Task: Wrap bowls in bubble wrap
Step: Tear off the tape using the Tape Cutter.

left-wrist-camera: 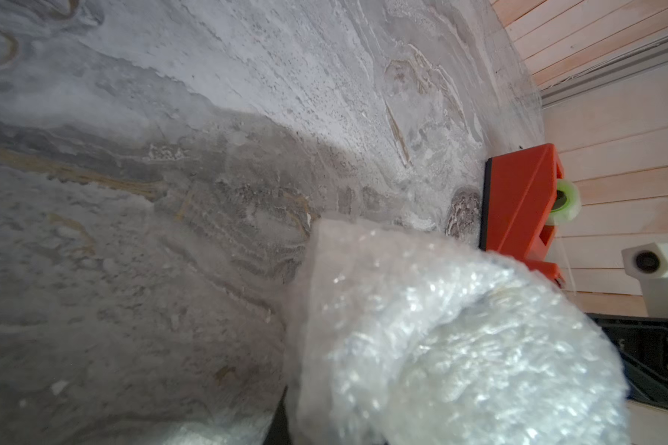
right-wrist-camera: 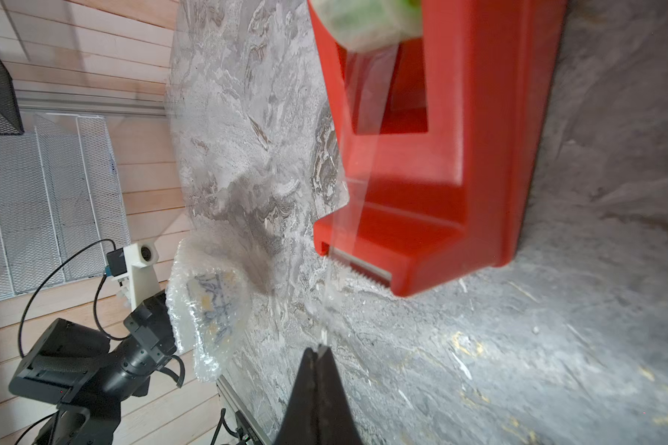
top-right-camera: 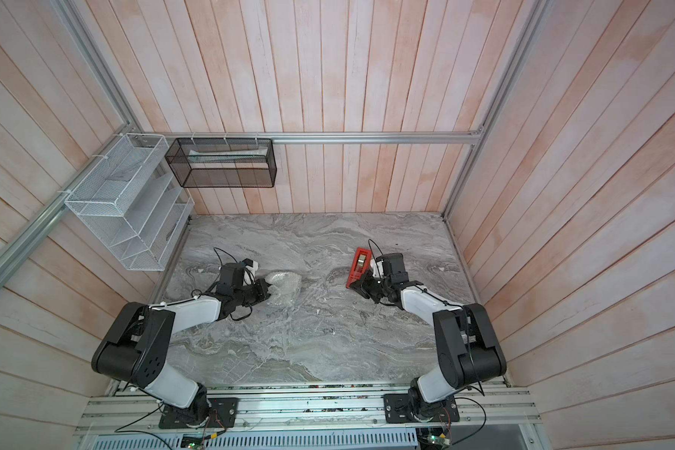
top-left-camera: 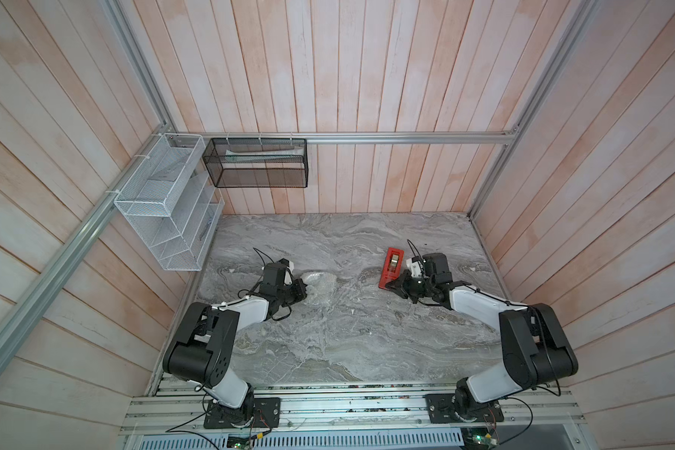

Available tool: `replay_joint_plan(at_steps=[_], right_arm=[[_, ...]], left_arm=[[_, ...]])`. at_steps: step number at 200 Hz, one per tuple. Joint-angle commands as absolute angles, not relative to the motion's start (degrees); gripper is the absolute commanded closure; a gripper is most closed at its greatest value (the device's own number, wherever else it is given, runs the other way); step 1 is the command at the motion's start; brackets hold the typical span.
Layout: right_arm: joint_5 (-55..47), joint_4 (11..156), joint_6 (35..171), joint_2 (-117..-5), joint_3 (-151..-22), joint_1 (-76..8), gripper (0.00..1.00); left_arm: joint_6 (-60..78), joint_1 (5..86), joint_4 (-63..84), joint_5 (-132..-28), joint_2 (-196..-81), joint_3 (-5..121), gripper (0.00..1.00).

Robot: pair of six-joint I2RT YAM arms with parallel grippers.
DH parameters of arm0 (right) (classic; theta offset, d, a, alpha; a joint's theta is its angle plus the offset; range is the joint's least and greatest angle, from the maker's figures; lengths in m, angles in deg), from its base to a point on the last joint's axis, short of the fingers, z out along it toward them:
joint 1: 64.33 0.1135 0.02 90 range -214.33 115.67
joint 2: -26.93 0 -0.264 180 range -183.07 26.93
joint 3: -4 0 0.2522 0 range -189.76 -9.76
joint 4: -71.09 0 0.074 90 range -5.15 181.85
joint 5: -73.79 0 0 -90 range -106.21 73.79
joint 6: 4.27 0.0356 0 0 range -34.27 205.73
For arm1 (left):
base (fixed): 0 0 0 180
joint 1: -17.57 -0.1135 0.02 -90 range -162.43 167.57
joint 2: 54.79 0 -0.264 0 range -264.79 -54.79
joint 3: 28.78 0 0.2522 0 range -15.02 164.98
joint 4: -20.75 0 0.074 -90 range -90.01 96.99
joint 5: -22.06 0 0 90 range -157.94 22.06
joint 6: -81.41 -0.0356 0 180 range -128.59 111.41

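My left gripper (top-left-camera: 301, 290) is clamped on the bubble wrap (top-left-camera: 320, 286). The wrap is bundled round the bowl (right-wrist-camera: 215, 304), at about 10 o'clock from the centre of the table (top-left-camera: 347, 350) in both top views. My right gripper (right-wrist-camera: 319, 352) has its jaws together, pinching a tape strip (right-wrist-camera: 326, 304) that runs from the red tape dispenser (top-left-camera: 392, 269) at 2 o'clock. The gripper sits at the dispenser's 6 o'clock end.

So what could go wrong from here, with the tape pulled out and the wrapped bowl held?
1. The right end effector pinches only the tip of the tape, which is stretched from the red dispenser; it could slip free, or the dispenser could slide instead of cutting.
2. The left end effector grips the bubble wrap at one side, and the wrap looks loose around the bowl; it may unfold before the tape arrives.
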State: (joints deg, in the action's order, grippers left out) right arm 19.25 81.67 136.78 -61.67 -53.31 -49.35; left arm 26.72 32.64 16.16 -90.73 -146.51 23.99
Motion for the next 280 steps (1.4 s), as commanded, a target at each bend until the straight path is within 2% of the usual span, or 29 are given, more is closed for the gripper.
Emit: replay_joint_plan(at_steps=[1,66,143,280], right_arm=[[21.4,79.07,137.56,-64.0,-51.53,-48.69,1.0],[18.05,80.47,137.07,-66.58,-49.02,-49.04,1.0],[13.03,74.68,141.28,-73.95,-45.82,-52.15,1.0],[8.19,76.74,140.18,-84.03,-53.47,-53.91,1.0]], left_arm=[[26.13,32.78,17.93,-92.59,-146.81,26.08,0.91],[25.78,32.77,17.8,-92.64,-148.14,27.6,0.91],[25.14,31.99,16.45,-92.9,-146.85,28.62,0.91],[25.43,31.28,15.91,-93.96,-146.79,27.89,0.91]])
